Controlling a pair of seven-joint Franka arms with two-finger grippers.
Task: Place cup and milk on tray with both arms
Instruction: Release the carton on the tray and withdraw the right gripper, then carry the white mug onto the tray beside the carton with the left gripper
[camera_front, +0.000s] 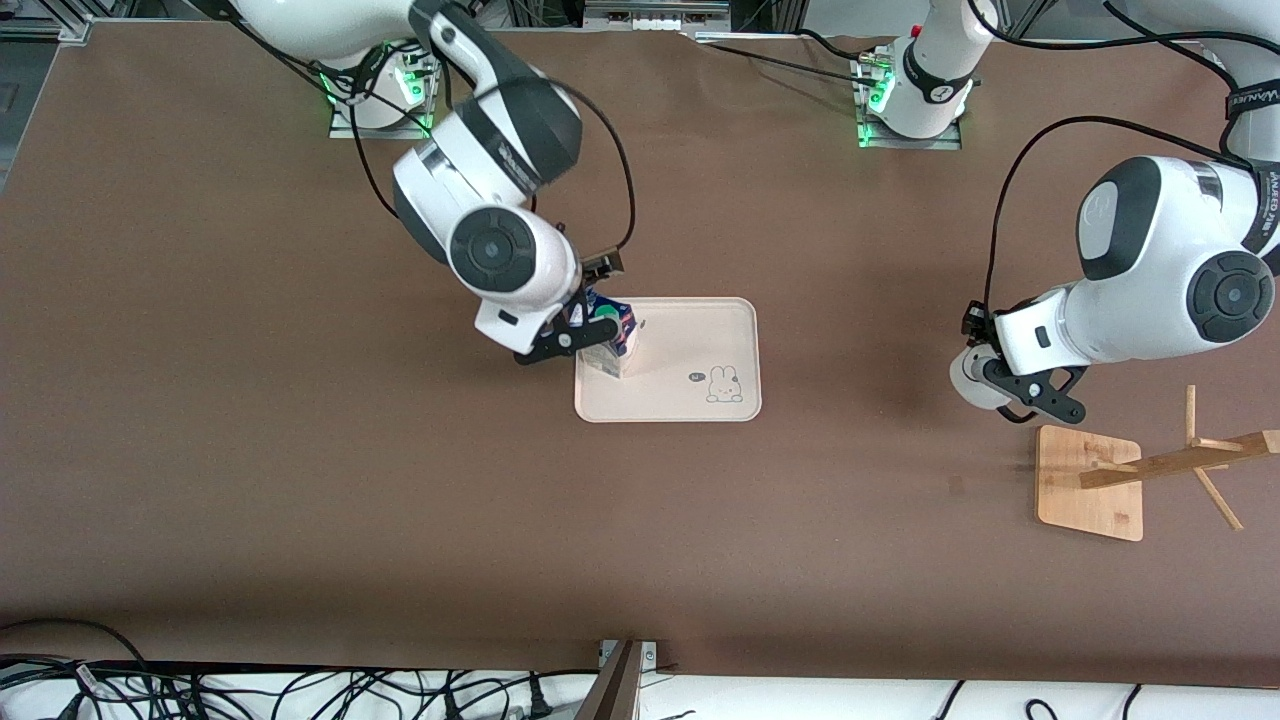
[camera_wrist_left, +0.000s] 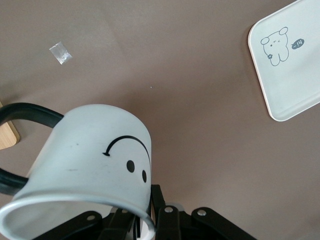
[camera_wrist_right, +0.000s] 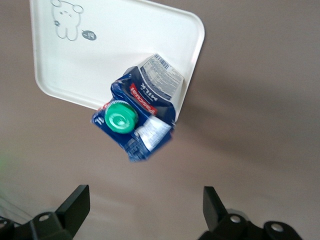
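The milk, a blue and white carton with a green cap, stands upright on the cream tray, at the tray's end toward the right arm. My right gripper is open and empty, just off the carton's top, over the tray's edge. In the right wrist view the milk and the tray lie clear of the gripper. My left gripper is shut on the rim of the white smiley cup and holds it over bare table beside the wooden rack.
A wooden rack base with a slanted pegged pole stands toward the left arm's end, nearer the camera than the cup. The tray's bunny end shows in the left wrist view. A small clear scrap lies on the table.
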